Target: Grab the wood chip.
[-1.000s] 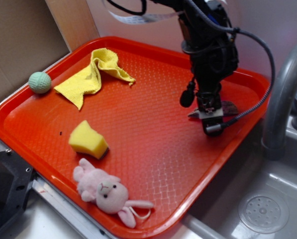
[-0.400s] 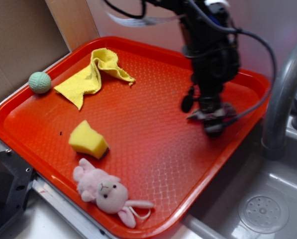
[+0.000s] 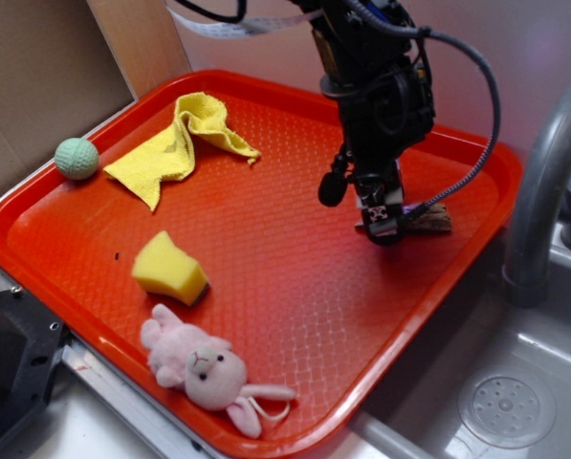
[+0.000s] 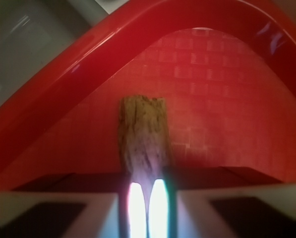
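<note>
Rough brown-grey wood chip (image 4: 142,134) lies beneath the nearly closed jaws of the black robot gripper (image 3: 384,228), near the right rim of the red plastic tray (image 3: 266,258). Its blunt end is seen sticking out toward that rim. A yellow sponge wedge (image 3: 169,269) is placed well apart.

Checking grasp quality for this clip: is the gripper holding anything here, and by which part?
No. The gripper is nearly shut above the wood chip, not pinching it; the chip sticks out past the fingertips, on the red tray.
</note>
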Tool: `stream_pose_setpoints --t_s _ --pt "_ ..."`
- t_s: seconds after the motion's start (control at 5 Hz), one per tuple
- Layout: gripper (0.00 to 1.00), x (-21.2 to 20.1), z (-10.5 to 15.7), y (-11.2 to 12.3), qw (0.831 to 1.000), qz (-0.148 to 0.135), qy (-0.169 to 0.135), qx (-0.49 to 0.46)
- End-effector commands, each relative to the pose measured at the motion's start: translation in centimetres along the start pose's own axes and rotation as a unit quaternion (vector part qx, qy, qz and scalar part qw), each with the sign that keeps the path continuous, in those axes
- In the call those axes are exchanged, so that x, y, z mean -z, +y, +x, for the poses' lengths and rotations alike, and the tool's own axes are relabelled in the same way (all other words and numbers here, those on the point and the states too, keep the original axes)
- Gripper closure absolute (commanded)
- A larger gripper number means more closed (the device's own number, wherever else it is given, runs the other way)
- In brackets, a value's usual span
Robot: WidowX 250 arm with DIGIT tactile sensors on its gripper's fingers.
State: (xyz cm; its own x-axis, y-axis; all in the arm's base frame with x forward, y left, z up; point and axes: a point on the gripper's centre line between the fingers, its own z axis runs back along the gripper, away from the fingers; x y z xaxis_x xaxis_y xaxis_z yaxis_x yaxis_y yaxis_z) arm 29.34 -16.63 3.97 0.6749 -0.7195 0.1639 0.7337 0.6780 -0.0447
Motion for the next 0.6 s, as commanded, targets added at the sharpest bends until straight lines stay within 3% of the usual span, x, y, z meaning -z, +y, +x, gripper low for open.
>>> stream_pose_setpoints --t_s 0.0,0.2,0.4 --pt "1.0 -2.9 0.8 -1.4 0.999 0.023 -0.036 0.001" --pt "0.0 -3.0 0.7 -1.3 0.999 0.021 -0.04 0.006" --pt "0.0 -2.0 1.3 -1.3 0.999 0.032 -0.024 0.003"
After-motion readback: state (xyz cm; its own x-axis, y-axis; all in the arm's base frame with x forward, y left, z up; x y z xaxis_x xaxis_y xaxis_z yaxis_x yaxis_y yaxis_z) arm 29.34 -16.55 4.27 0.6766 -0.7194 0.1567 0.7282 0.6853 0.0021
